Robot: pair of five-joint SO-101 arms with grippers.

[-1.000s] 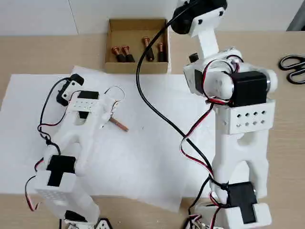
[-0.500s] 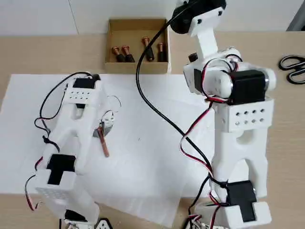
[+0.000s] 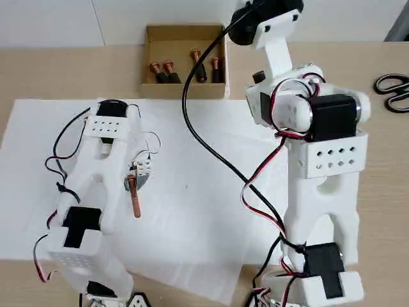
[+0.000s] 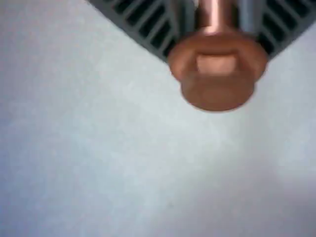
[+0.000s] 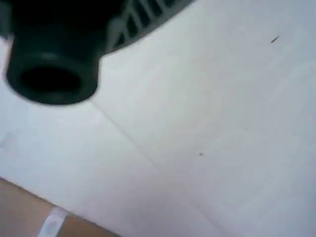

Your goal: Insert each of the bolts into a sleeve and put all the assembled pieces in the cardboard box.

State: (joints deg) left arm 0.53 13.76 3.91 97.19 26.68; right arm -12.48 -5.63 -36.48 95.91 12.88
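Note:
My left gripper [image 3: 137, 178] is shut on a copper bolt [image 3: 134, 199] over the white paper, left of centre. The bolt's free end points toward the table's front edge. In the left wrist view, the bolt's head [image 4: 216, 74] faces the camera between the ribbed fingers [image 4: 140, 19]. My right gripper [image 5: 64, 19] is shut on a black sleeve [image 5: 52, 74], whose hollow end hangs above the paper. From above, the sleeve [image 3: 258, 77] peeks out beside the right wrist, just right of the cardboard box [image 3: 146, 61]. Inside the box lie several assembled pieces [image 3: 199, 66].
A large white paper sheet [image 3: 192, 211] covers the table's middle. Black-handled scissors [image 3: 393, 89] lie at the far right edge. A black cable [image 3: 211, 150] runs across the paper between the arms.
My left arm has swung back and turned, so the bolt now points toward the table's front instead of rightward. The right arm has stayed put with the sleeve.

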